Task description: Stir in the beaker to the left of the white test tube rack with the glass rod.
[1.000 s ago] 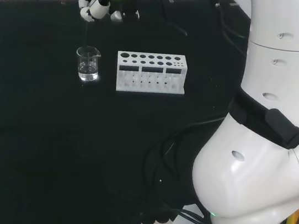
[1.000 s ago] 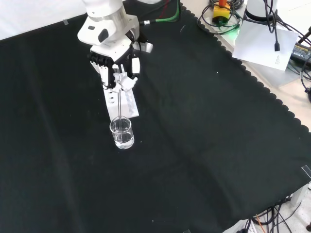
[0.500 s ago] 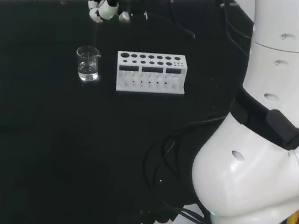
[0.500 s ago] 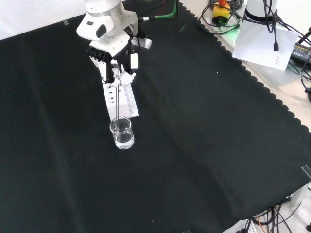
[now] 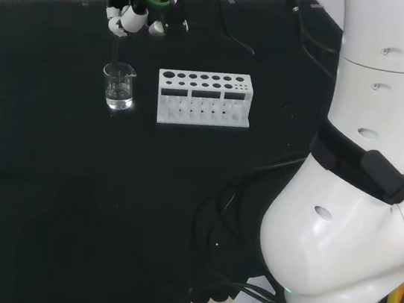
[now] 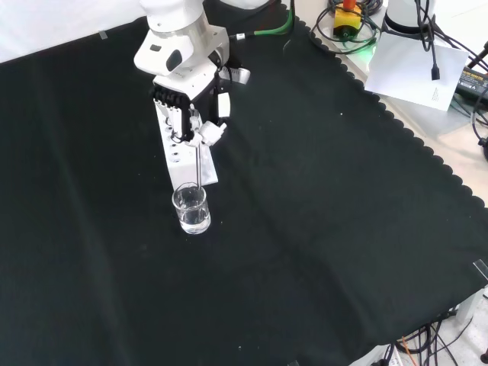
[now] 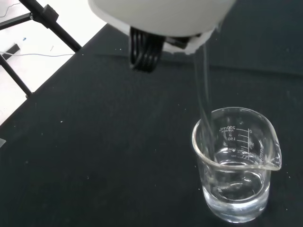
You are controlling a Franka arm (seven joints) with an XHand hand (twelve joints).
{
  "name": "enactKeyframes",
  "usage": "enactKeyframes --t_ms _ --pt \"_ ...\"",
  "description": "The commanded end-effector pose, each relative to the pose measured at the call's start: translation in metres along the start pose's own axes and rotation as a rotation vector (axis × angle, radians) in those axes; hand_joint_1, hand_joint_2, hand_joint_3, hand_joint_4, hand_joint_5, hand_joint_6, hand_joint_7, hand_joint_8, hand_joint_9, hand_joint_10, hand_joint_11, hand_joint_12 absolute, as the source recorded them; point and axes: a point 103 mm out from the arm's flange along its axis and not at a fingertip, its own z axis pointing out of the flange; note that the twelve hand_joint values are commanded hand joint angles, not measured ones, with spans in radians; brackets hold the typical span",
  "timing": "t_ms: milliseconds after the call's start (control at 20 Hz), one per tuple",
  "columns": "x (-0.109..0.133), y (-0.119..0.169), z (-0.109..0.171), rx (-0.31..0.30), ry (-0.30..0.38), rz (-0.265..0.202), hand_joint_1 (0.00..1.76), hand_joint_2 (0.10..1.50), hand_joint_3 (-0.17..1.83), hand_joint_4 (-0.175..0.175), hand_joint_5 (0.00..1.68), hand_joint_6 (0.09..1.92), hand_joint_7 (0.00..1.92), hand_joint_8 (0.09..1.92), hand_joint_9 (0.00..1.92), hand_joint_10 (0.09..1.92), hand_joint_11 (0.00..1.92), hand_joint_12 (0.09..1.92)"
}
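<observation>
A clear glass beaker (image 5: 118, 85) (image 6: 191, 210) (image 7: 235, 165) with a little clear liquid stands on the black cloth, to the left of the white test tube rack (image 5: 204, 98) in the head view. The hand (image 5: 135, 14) (image 6: 191, 114) hangs above it, its fingers curled round the top of a thin glass rod (image 6: 198, 166) (image 7: 203, 90). The rod runs down from the hand into the beaker (image 5: 116, 53). In the front view the rack (image 6: 181, 160) lies partly behind the hand. A blurred white part of the hand (image 7: 161, 14) shows in the wrist view.
Black cables trail over the cloth behind the rack (image 5: 237, 32). The arm's big white links (image 5: 371, 183) stand at the right in the head view. Papers and cables (image 6: 415, 53) lie beyond the cloth's scalloped edge in the front view.
The hand has swung round above the beaker: right, then back left in the head view. In the front view it now sits farther right and a little lower, the rod tilted.
</observation>
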Motion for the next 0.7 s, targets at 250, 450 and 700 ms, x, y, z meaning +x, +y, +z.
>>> enactKeyframes --t_ms 250,450,700 --pt "-0.023 0.014 0.0 -0.004 0.011 0.011 1.21 0.6 0.87 -0.175 1.17 0.93 1.44 1.22 1.73 0.93 1.75 0.59" --pt "-0.034 0.006 -0.005 -0.011 0.012 0.032 1.21 0.6 0.87 -0.175 1.17 0.93 1.44 1.22 1.73 0.93 1.75 0.59" --pt "-0.039 -0.007 -0.012 -0.018 0.005 0.055 1.21 0.6 0.87 -0.175 1.17 0.93 1.44 1.22 1.73 0.93 1.75 0.59"
